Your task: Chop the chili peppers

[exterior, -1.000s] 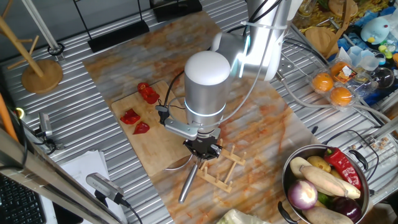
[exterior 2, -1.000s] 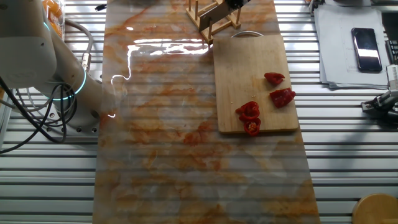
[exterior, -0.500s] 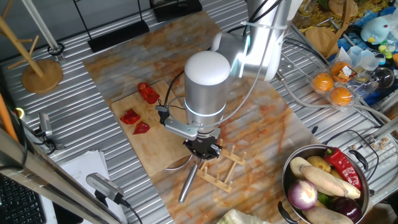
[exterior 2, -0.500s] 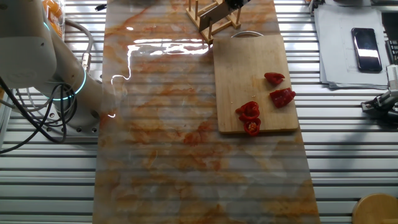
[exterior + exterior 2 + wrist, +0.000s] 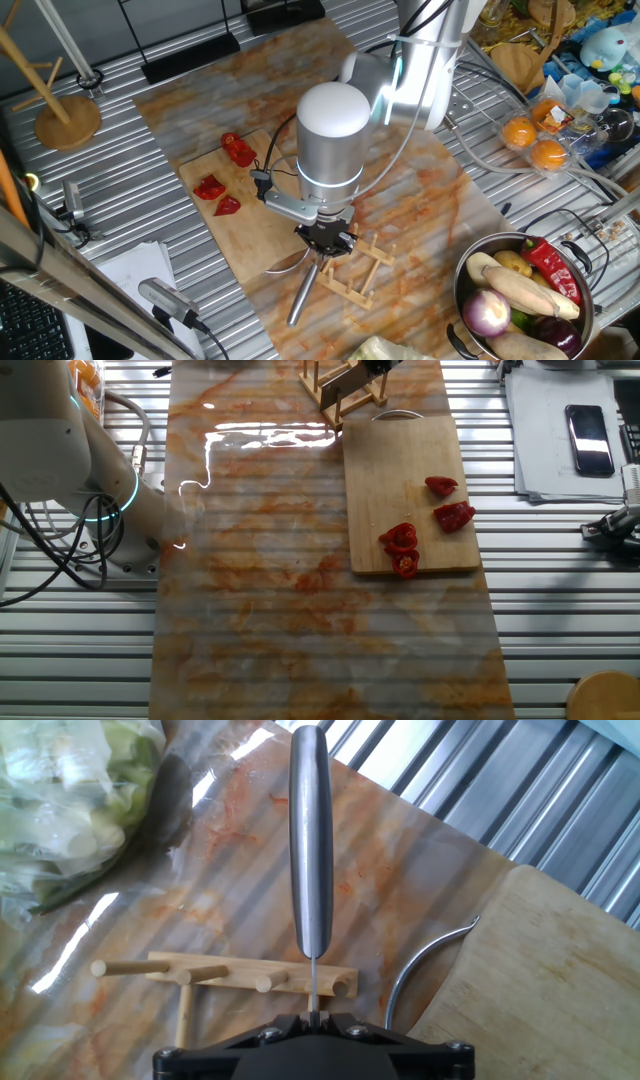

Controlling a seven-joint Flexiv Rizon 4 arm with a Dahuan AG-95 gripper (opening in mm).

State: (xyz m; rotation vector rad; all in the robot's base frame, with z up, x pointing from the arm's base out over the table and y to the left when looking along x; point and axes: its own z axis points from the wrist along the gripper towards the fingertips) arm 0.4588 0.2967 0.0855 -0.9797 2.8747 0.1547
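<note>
chili peppers (image 5: 225,177): four red chunks on cutting board (image 5: 250,225), left; gripper (image 5: 328,242) closed on knife (image 5: 305,290) blade over wooden rack (image 5: 358,272); pot (image 5: 470,340), right: onion, dark-red pepper, mixed vegetables; two oranges (image 5: 534,142) in tray.

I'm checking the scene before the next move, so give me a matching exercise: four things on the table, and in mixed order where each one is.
Things:
1. chili peppers
2. knife
3. cutting board
4. phone

Places:
A. on papers beside the mat
B. in red chunks on the board
C. on the orange marbled mat
D. at the wooden rack, under the pincer

Pairs: 1-B, 2-D, 3-C, 4-A
</note>
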